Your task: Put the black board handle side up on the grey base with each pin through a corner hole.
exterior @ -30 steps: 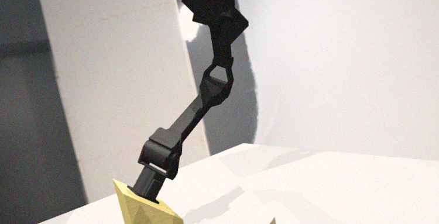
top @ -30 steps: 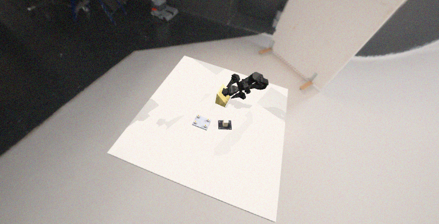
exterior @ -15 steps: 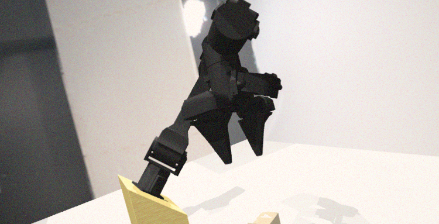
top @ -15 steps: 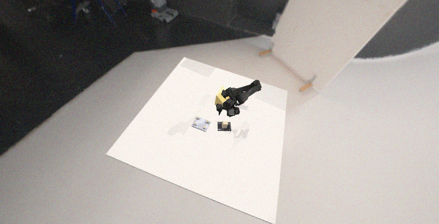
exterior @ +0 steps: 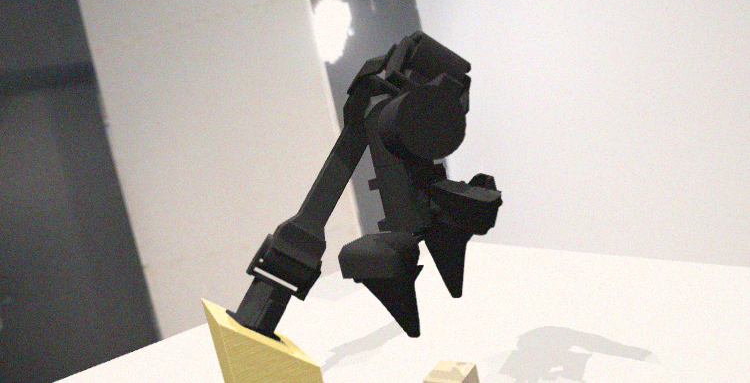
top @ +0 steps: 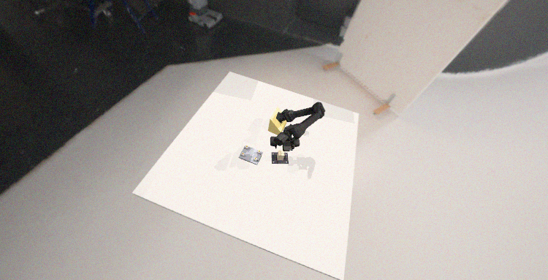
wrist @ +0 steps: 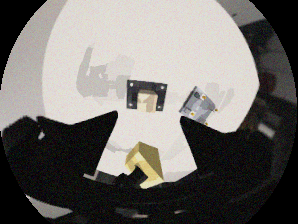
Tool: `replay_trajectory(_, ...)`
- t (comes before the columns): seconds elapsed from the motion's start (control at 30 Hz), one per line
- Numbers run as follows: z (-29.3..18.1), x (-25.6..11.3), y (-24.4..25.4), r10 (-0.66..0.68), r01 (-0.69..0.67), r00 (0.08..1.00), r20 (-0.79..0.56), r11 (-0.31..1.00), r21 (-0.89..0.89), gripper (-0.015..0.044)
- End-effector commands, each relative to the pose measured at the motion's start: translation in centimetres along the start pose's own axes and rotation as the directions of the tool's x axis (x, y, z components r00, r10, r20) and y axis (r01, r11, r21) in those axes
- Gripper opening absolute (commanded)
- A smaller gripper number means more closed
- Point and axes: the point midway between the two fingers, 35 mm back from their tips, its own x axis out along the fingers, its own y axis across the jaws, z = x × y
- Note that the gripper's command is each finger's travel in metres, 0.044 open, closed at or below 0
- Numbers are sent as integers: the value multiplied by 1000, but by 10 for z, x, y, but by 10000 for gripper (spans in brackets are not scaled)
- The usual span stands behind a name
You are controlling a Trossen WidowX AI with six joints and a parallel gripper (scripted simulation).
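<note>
Black parallel-jaw gripper (top: 284,145) (exterior: 436,316) (wrist: 149,118): jaws spread wide, nothing between them.
Flat black board with square tan handle (top: 274,161) (wrist: 132,90): ahead of the jaws, handle up, beside the base.
Grey four-post base with gold pins (top: 250,154) (wrist: 204,106): beside the board, toward one jaw's side.
Risk: an off-centre descent could strike the handle; a skewed grip could misalign holes and pins.
Obscured: exterior view crops the board; hole edges unresolved.
</note>
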Motion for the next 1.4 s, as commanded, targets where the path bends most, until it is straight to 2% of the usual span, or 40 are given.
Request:
replay_trajectory(0.0,-1,28,3,17,-17,1000,-13,1000,5,440)
replay_trajectory(1.37,-1,90,3,17,-17,1000,-12,1000,5,440)
